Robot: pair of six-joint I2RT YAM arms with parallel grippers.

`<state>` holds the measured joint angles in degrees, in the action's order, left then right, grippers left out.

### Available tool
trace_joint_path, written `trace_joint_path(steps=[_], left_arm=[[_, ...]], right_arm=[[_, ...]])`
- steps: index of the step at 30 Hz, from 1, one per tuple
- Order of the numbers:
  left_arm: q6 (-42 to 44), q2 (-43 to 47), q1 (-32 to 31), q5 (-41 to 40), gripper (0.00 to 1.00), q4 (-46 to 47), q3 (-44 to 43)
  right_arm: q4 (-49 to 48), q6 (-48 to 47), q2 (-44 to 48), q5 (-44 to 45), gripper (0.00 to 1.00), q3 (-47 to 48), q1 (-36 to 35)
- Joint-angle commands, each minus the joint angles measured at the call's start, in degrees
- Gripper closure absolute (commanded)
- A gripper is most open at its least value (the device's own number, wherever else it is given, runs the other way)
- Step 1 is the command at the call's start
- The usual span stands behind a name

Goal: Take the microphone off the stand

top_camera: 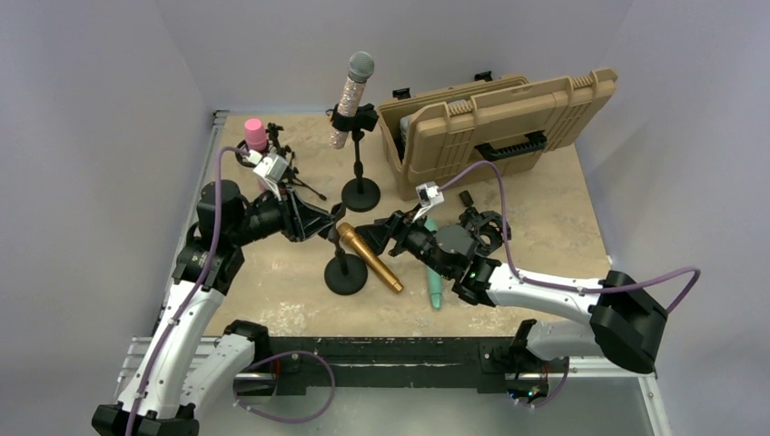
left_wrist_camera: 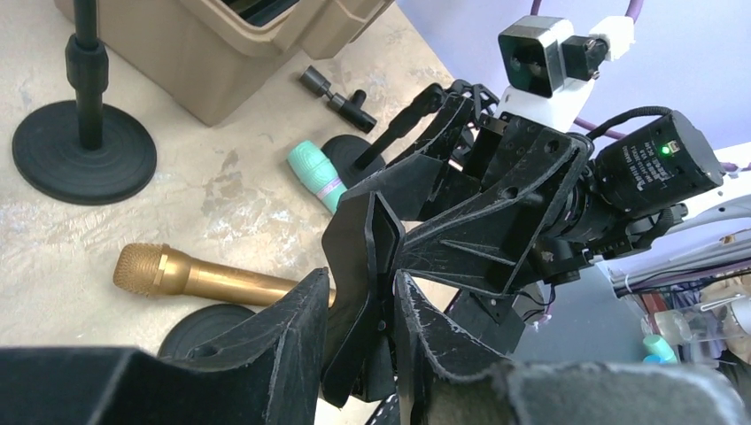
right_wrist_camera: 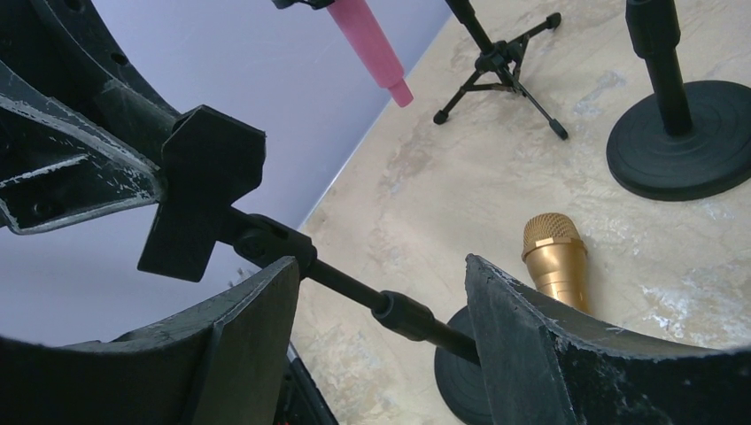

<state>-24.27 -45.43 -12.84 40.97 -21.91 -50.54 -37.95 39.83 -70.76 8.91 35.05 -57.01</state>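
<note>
A gold microphone (top_camera: pixel 368 257) (left_wrist_camera: pixel 204 279) (right_wrist_camera: pixel 556 257) lies flat on the table, its body resting beside the round base of a short black stand (top_camera: pixel 346 272). The stand's empty clip (left_wrist_camera: pixel 367 239) (right_wrist_camera: pixel 204 186) sits between the fingers of my left gripper (top_camera: pixel 325 225) (left_wrist_camera: pixel 361 279), which is shut on it. My right gripper (top_camera: pixel 389 232) (right_wrist_camera: pixel 381 263) is open, and the stand's thin pole (right_wrist_camera: pixel 403 314) runs across the gap between its fingers.
A glittery microphone (top_camera: pixel 350 100) stands in a taller round-based stand (top_camera: pixel 361 193) at the back. A pink microphone (top_camera: pixel 256 134) sits on a tripod stand at back left. A tan case (top_camera: pixel 499 127) stands open at back right. A teal microphone (top_camera: pixel 432 272) lies under the right arm.
</note>
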Motion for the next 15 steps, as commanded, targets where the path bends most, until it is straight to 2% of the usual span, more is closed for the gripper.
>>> trace_joint_path(steps=[1,5,9,11,15], left_arm=[[2.9,-2.2,0.3,-5.2,0.71,-9.7,6.3],[1.0,-3.5,0.2,-4.0,0.71,-7.7,8.8],[1.9,-2.9,0.2,-4.6,0.69,-9.1,7.3],[2.9,-2.1,0.2,-5.0,0.62,-10.3,5.0],[7.6,-3.6,0.2,-5.4,0.40,-17.3,-5.8]], right_arm=[[-2.6,-2.2,-1.2,-1.2,0.32,1.5,-0.2],[-2.2,-2.6,-0.8,-0.6,0.32,1.9,-0.2],[-1.4,-3.1,0.5,0.4,0.31,2.1,-0.2],[-1.0,-3.8,1.1,1.2,0.31,2.3,-0.3],[0.4,-5.7,2.7,2.9,0.28,3.5,-0.2]])
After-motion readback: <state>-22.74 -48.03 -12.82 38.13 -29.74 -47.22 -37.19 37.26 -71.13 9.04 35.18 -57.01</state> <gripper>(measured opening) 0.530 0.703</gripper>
